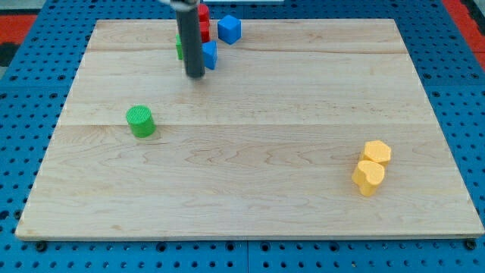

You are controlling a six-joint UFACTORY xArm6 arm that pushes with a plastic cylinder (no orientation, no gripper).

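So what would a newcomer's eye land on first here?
Probably my tip, the dark rod's lower end, near the view's top, right beside a blue block in a cluster with two red blocks, another blue cube and a green block mostly hidden behind the rod. Next, the green cylinder alone at the left, and two touching yellow blocks at the lower right.

Two blue blocks (229, 29) (209, 54), two yellow blocks (377, 152) (368, 177), two green blocks (140, 121) (179, 47) (one mostly hidden), two red blocks (203, 23).

- Single view, no second camera to overlap with.
- Looks down at a steep angle from the near side; far edge of the wooden board (250, 189) sits at the view's top.
- Mid-range: whole board in frame, blue pegboard counter (23, 114) showing on all sides.
- Rod enters from the view's top.
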